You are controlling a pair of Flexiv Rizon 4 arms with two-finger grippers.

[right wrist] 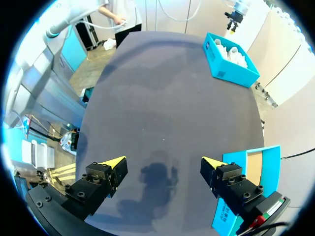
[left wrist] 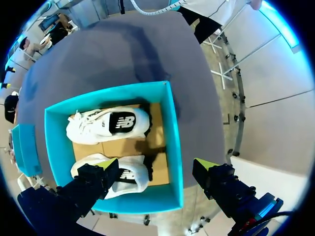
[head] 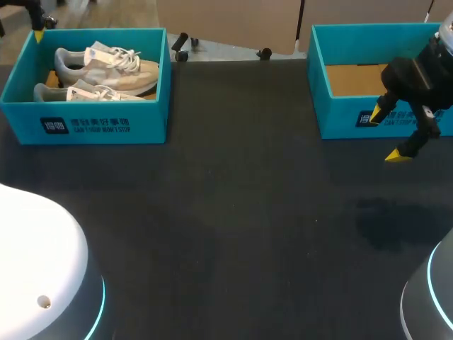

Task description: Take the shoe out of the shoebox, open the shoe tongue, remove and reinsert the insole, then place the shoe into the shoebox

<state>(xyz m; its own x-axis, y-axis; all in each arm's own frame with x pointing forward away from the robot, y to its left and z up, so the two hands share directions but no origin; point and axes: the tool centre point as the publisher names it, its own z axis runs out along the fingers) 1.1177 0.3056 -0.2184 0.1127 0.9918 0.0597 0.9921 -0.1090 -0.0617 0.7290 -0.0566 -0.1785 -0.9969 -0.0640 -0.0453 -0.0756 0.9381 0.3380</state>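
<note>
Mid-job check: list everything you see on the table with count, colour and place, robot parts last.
filled shoebox: 1, teal, far left of the table.
sneakers: 2, white and beige, lying side by side inside the filled shoebox.
empty shoebox: 1, teal with a brown cardboard floor, far right of the table.
table: 1, dark grey.
arm bases: 2, pale with blue light rings, near corners.
left end effector: 1, black with yellow tips, open, above the filled shoebox's far edge.
right end effector: 1, black with yellow tips, open, above the table in front of the empty shoebox.
</note>
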